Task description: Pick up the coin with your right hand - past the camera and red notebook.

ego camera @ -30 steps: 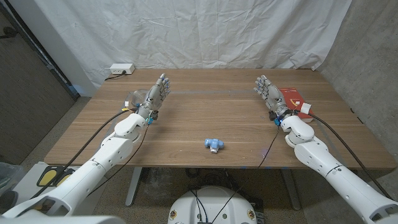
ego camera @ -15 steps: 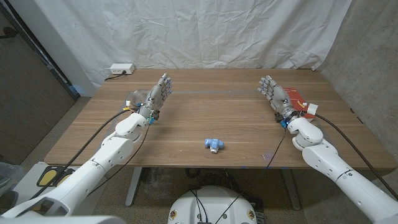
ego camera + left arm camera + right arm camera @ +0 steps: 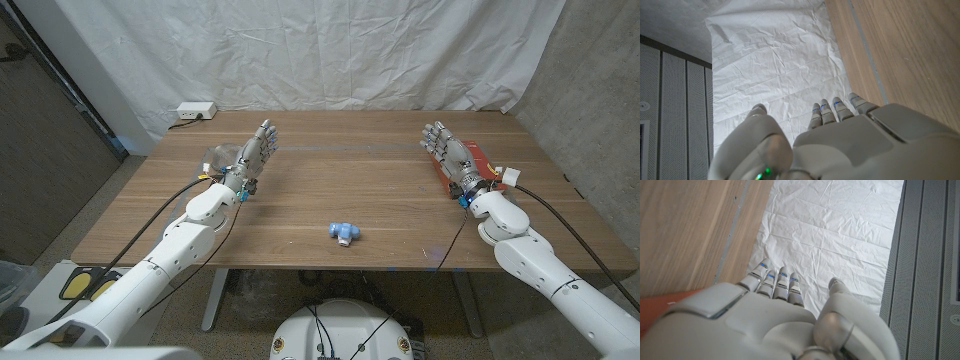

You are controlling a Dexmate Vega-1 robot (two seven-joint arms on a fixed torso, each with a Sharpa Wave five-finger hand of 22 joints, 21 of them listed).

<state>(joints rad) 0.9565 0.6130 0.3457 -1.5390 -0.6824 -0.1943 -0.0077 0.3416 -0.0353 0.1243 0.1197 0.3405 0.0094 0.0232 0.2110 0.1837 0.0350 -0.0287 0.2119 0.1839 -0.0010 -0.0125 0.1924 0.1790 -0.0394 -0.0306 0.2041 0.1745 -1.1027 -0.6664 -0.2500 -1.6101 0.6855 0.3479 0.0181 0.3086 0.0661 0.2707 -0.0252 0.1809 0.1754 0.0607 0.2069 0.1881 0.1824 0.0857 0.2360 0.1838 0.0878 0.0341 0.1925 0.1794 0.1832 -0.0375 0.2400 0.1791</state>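
Red notebook (image 3: 473, 160) flat at table's right edge, partly under right robot hand (image 3: 447, 153)

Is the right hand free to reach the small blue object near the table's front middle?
Probably yes. The right hand is open and holds nothing, and only bare table lies between it and the small blue object. The red notebook lies by the hand, off that path.

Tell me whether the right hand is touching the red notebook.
Cannot tell. In the head view the right hand overlaps the red notebook, but whether it rests on it or hovers above is unclear; the right wrist view shows red beside the hand, no clear contact.
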